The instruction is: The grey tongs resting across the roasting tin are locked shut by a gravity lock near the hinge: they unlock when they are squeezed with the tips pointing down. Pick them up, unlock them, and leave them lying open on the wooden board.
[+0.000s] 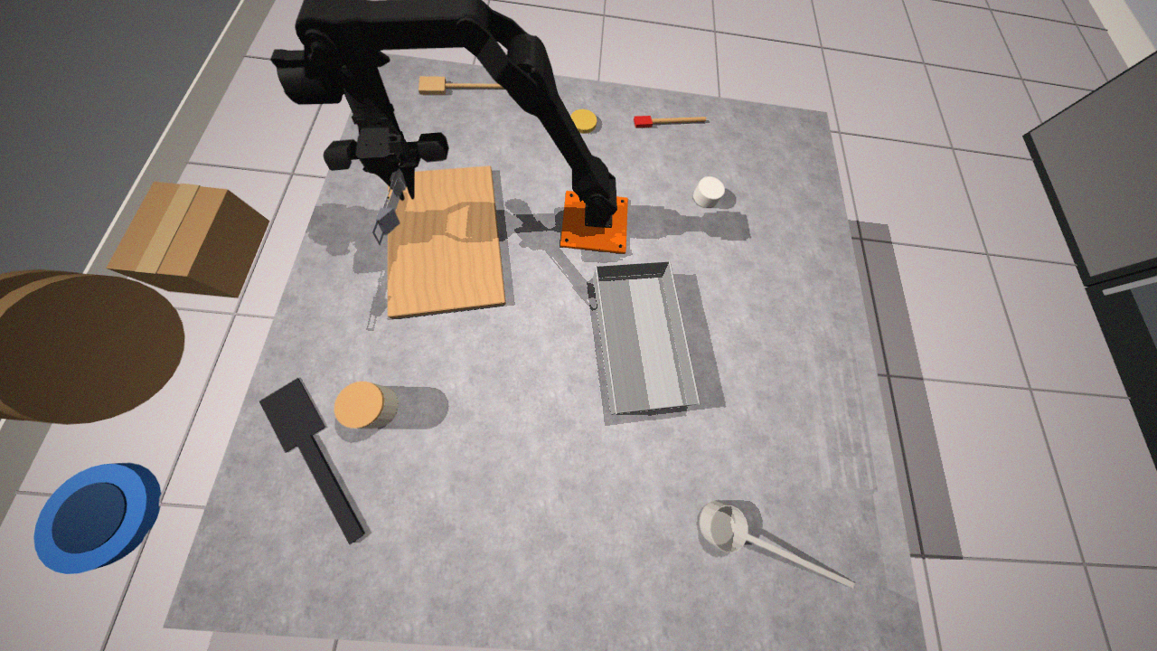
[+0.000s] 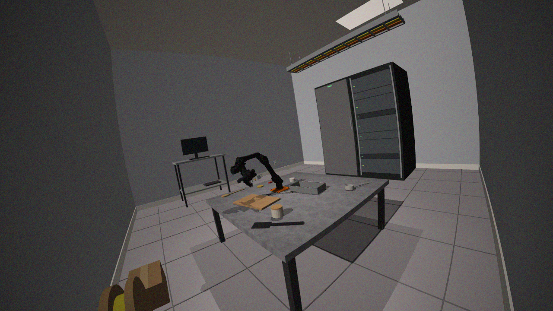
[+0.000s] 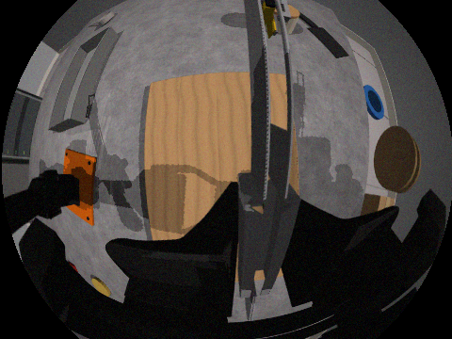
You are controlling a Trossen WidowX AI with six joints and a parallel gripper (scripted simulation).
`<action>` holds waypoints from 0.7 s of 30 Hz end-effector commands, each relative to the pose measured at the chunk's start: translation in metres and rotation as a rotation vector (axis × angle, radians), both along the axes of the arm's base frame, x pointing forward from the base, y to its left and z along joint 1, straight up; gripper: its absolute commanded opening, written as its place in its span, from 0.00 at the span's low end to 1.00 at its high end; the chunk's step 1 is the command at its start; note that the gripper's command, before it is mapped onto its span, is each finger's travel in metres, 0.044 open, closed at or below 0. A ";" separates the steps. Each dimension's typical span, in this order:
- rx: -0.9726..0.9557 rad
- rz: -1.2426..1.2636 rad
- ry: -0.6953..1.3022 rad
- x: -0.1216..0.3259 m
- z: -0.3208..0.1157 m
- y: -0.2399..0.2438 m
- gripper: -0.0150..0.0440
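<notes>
My gripper (image 1: 396, 179) (image 3: 249, 187) is shut on the grey tongs (image 1: 388, 212) (image 3: 266, 101) and holds them in the air over the left edge of the wooden board (image 1: 448, 259) (image 3: 201, 126) (image 2: 257, 201). The tongs hang from the fingers with their tips pointing down and away, the two arms close together. In the wrist view the arms run upward from the fingers, with a small yellow part near the far end. The grey roasting tin (image 1: 643, 335) (image 2: 311, 188) (image 3: 78, 85) stands empty to the right of the board.
The arm's orange base (image 1: 594, 226) sits behind the tin. On the table are a black spatula (image 1: 311, 453), a wooden-topped cylinder (image 1: 362, 404), a white cup (image 1: 709, 191), a ladle (image 1: 728, 530), a yellow disc (image 1: 583, 119) and a red-headed tool (image 1: 667, 121). A cardboard box (image 1: 185, 239) stands off the table's left.
</notes>
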State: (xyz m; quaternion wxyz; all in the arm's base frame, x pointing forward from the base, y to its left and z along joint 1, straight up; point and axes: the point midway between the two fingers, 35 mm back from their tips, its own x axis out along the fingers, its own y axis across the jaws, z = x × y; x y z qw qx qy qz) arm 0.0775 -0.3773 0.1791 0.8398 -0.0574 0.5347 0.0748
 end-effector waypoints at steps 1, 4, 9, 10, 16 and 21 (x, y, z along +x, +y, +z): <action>0.018 0.005 -0.124 -0.002 -0.004 0.001 0.00; 0.020 -0.004 -0.221 -0.005 -0.005 0.001 0.00; 0.000 -0.028 -0.402 -0.012 -0.003 -0.002 0.00; -0.007 -0.035 -0.438 -0.014 -0.002 -0.003 0.00; -0.030 -0.056 -0.526 -0.019 0.000 -0.005 0.00; -0.030 -0.056 -0.526 -0.019 0.000 -0.005 0.00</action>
